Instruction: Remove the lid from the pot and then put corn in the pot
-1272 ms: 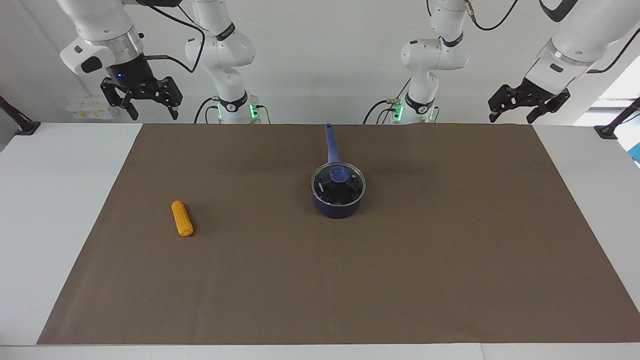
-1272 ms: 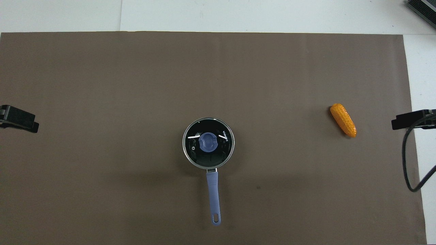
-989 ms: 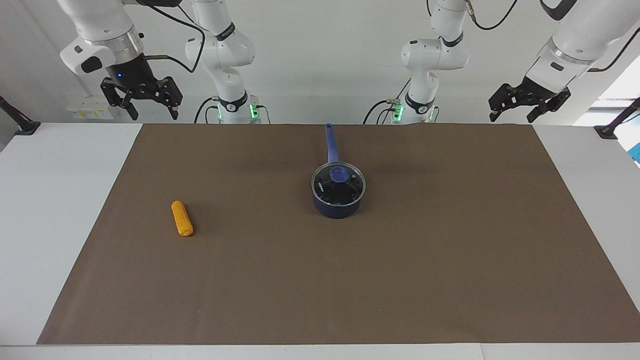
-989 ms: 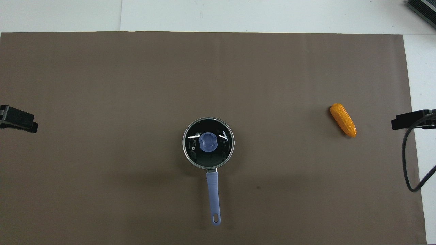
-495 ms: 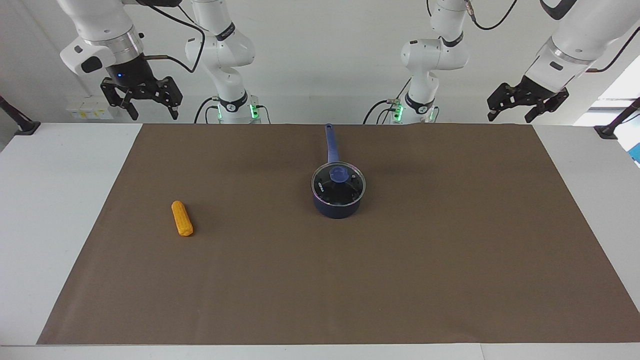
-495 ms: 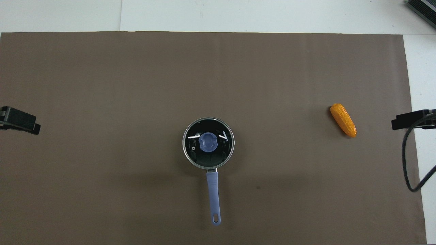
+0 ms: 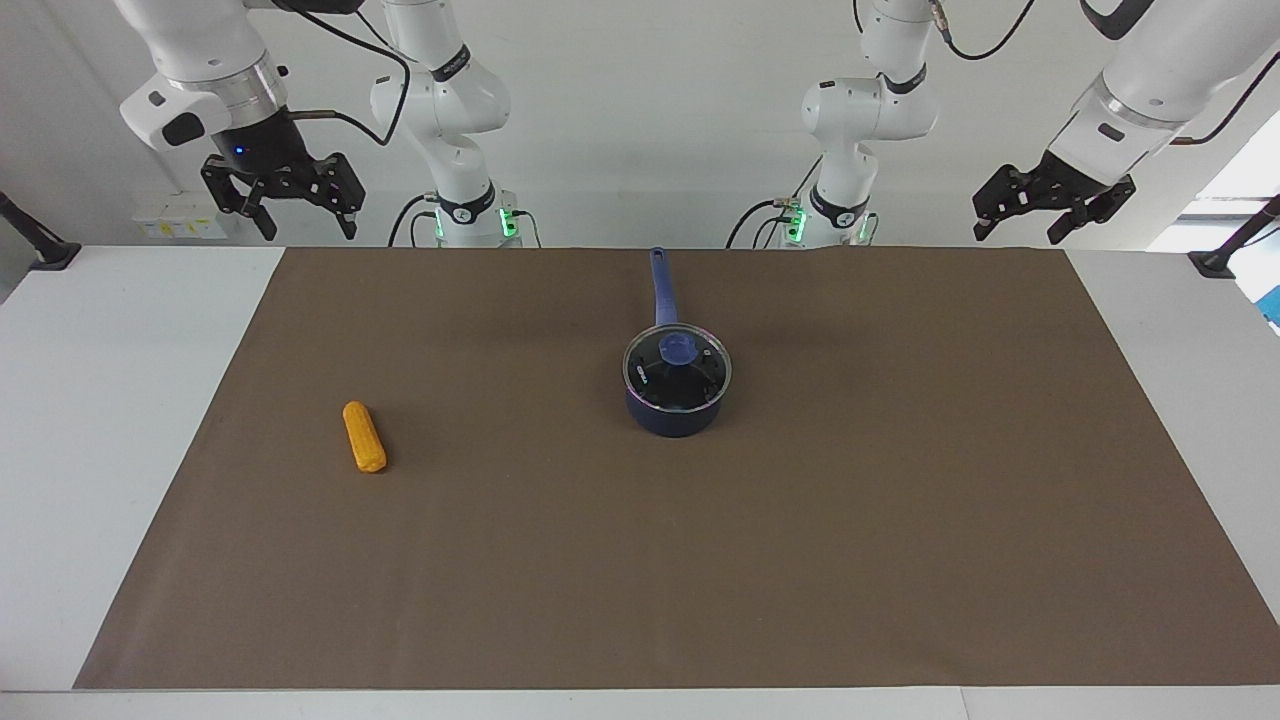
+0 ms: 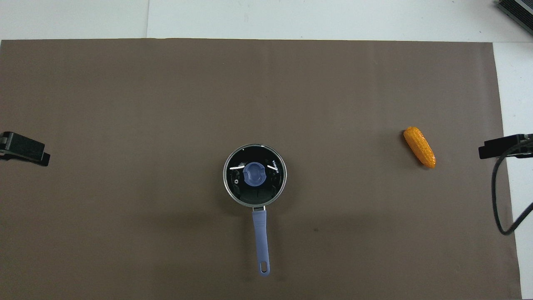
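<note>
— Brown mat on the white bench (image 7: 110, 400): where's the pot (image 7: 676, 412)?

— Mid-mat, lid (image 7: 677, 371) on, handle toward the robots. Corn (image 7: 364, 436) lies toward the right arm's end.

— Tools?

— Left tool (image 7: 1050, 200) and right tool (image 7: 283, 195) both wide, empty, raised over the bench's left and right ends.

— First move?

— Descend straight onto the blue knob (image 8: 254, 173), grip it centred, lift level.

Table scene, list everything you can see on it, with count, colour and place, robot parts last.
pot: one, dark navy, mid-mat, handle toward the robots
lid: one, clear glass, blue knob, on the pot
corn: one, orange-yellow, on the mat toward the right arm's end, apart from the pot
mat: one, brown, covering the table
table: one, white
right gripper: one, black, open, raised, empty
left gripper: one, black, open, raised, empty
</note>
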Available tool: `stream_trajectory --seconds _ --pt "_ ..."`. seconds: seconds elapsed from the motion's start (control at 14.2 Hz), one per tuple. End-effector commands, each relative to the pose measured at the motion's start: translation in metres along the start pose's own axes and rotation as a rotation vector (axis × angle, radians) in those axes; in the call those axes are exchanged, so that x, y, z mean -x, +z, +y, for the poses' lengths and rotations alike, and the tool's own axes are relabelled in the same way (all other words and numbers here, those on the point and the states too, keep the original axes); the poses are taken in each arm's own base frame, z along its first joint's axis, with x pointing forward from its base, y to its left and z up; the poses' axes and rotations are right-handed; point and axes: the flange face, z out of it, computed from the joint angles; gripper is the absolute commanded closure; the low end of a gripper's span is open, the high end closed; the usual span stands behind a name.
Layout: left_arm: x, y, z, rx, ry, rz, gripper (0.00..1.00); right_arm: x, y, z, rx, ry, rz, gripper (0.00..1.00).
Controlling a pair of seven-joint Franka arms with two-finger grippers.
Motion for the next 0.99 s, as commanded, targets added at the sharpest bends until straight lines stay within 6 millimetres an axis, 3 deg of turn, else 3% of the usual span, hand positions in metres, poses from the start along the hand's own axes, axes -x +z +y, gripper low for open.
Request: stream_trajectory --seconds 0.0,0.28,0.64,0.92 --pt "0.007 -0.004 0.004 0.013 0.016 -0.008 0.00 0.008 -0.001 -0.003 -0.009 -0.024 -0.004 0.00" --pt "0.017 0.004 0.004 0.016 0.020 -0.009 0.00 0.007 -0.001 -0.002 -0.009 -0.025 -0.004 0.00" --pt "0.010 0.014 0.006 0.014 0.019 -0.013 0.00 0.009 0.002 -0.001 -0.010 -0.027 -0.003 0.00" --pt "0.000 0.032 0.032 0.010 0.045 -0.013 0.00 -0.007 0.038 -0.001 -0.007 -0.044 0.028 0.00"
